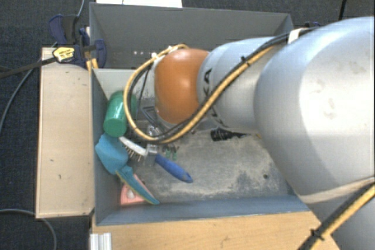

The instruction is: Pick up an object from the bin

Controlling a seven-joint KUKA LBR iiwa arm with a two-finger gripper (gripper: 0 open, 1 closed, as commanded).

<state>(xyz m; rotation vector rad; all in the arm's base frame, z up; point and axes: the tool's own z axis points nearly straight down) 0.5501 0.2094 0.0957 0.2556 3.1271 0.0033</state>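
Blue-handled brush [173,170] with white bristles was the closest thing to the claw [153,137] in the camera view. It lay flat just below the claw, bristle end nearly underneath it, handle angling off to the lower right. Honestly couldn't tell if the claw was spread or pressed together, since the orange wrist cover [179,85] and a cable loop [137,105] sat right on top of it.

Left of the claw a green cup [115,115] lay on its side against the wall of the bin [240,175]. Below-left were a light blue plastic piece [109,155], a teal piece [139,185] and a pink thing [129,196], all bunched in that corner with the walls hemming them in. A small black bit [225,135] sat off to the claw's right.

The bin floor was scuffed grey metal, bare right of the claw. My guess is there was decent room to get at the brush handle from that side, and it got much tighter toward the corner.
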